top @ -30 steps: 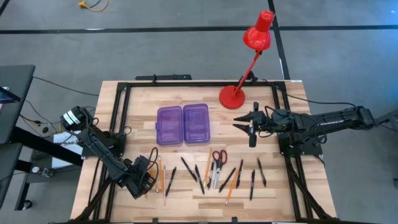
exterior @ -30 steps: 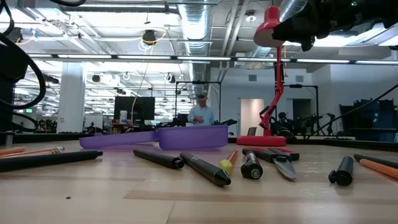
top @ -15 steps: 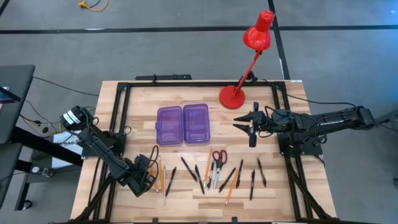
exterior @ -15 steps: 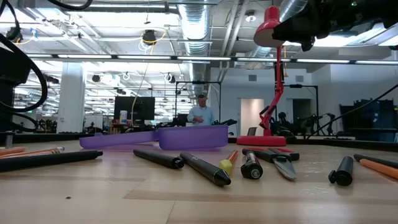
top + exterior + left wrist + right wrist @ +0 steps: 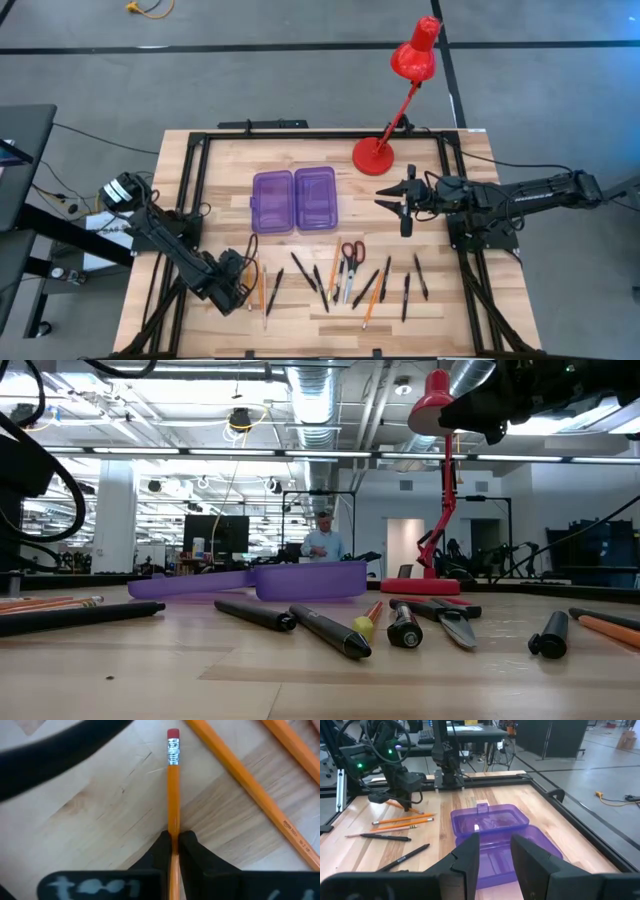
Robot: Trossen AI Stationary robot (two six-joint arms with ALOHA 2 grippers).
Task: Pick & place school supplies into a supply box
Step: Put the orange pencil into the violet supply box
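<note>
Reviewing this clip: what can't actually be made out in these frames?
- Pencil tip: left wrist view, hidden behind the left gripper shut on it.
- Left gripper: high view, fingers too small and dark to read.
- Box interior: low view, seen edge-on.
- Right gripper: low view, cut off by the top edge.
- Scissors: high view, blades too small among the pens.

Orange pencil (image 5: 173, 795), purple box (image 5: 294, 200)

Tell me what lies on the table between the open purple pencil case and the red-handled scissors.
An orange pencil: the high view shows its end between the purple pencil case and the red-handled scissors. The other pens and pencils lie level with the scissors or nearer the table's front edge.
</note>
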